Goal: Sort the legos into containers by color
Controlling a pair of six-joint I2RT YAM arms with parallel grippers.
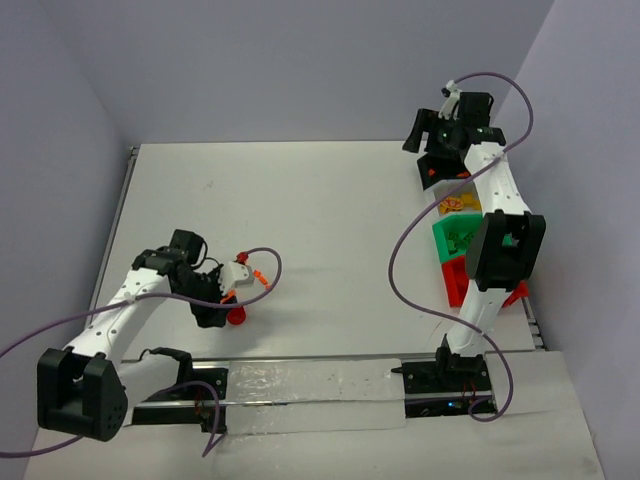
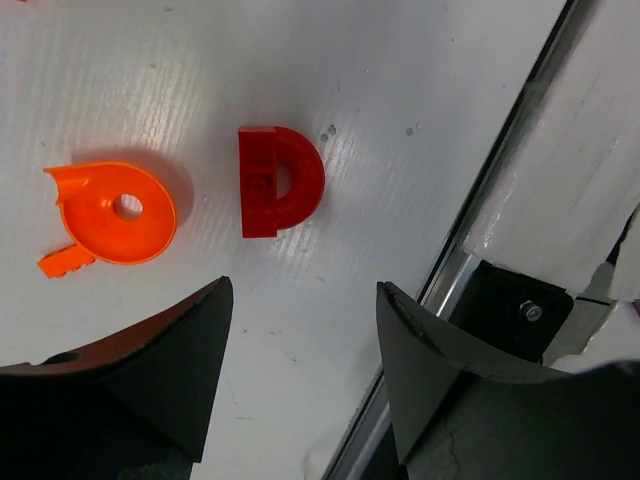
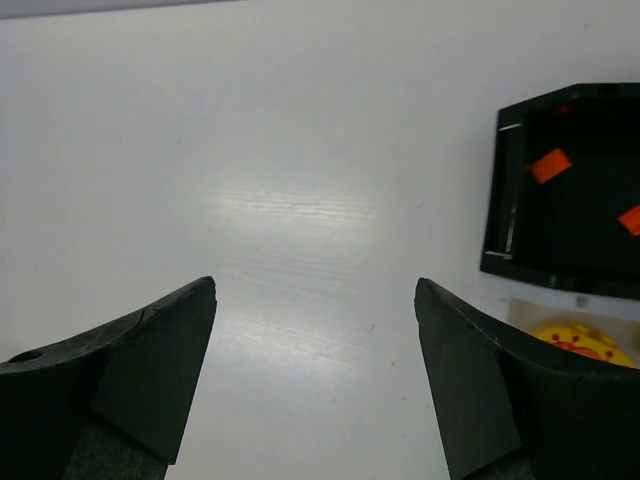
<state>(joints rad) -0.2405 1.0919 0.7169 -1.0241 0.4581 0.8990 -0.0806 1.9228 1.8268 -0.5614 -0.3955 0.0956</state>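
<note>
We judge a pick is starting near left: left gripper (image 2: 305, 300) parted, empty, over red lego (image 2: 280, 195), with orange lego (image 2: 115, 212) just left. Next: lower and pinch red squarely. Right gripper (image 3: 315, 295) is wide, empty, beside far-right black bin (image 3: 497, 200) with orange bits (image 3: 550, 165).

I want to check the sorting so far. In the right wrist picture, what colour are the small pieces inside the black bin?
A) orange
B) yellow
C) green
A: two small orange pieces lie on the dark floor of the black bin; nothing green or yellow shows inside it.
</note>
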